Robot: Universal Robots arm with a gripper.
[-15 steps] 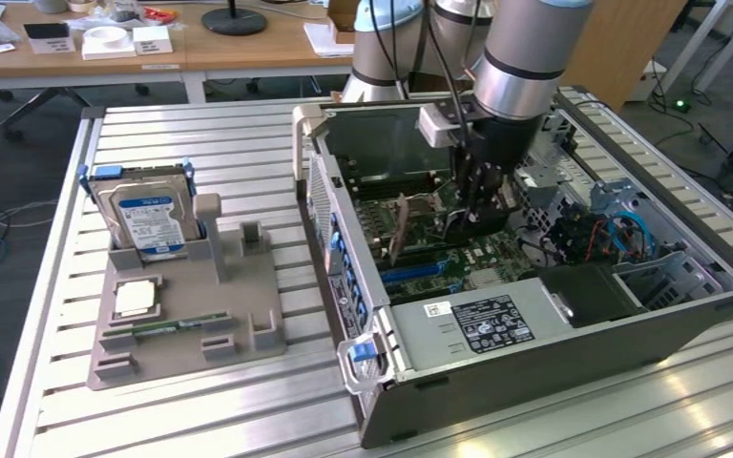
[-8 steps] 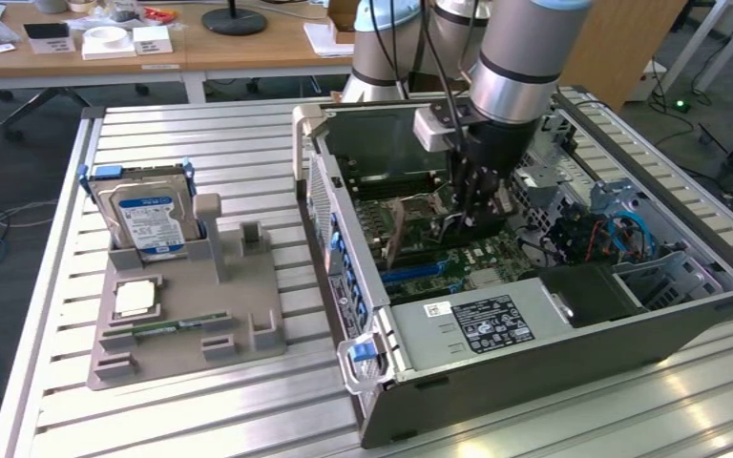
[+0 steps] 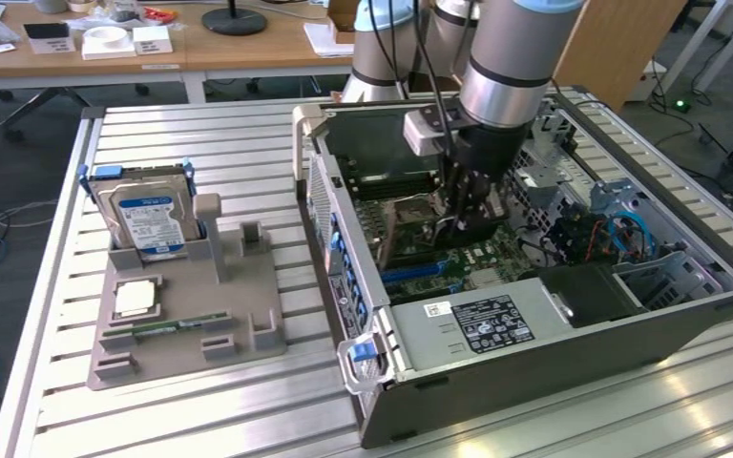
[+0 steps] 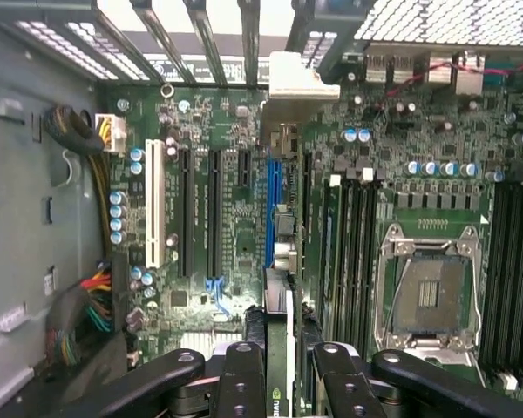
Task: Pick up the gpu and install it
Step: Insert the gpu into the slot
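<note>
The gripper [image 3: 466, 221] is down inside the open case [image 3: 621, 348], a little right of centre in the exterior view, its fingers [image 4: 242, 379] pinching the gpu [image 4: 279, 318] from both faces. The wrist view looks along the card edge-on. It hangs upright over the motherboard [image 4: 218, 113], with its pale bracket [image 4: 292, 77] at the case's rear openings and its lower edge in line with the blue slot [image 4: 272, 209]. Whether the connector has entered that slot cannot be told

Doing this step well looks mostly a matter of alignment. The card should run parallel to the blue slot and not wander toward the black slots [image 4: 213, 209] beside it, and the bracket's end should drop between the case wall and the board. The push should then go straight down and even along the card's length, since a tilted card could jam at one end or flex. The grip looks roughly central on the card, which should help

At the left of the exterior view, the hard drive [image 3: 146, 221] stands in the grey holder [image 3: 182, 348], well apart
</note>
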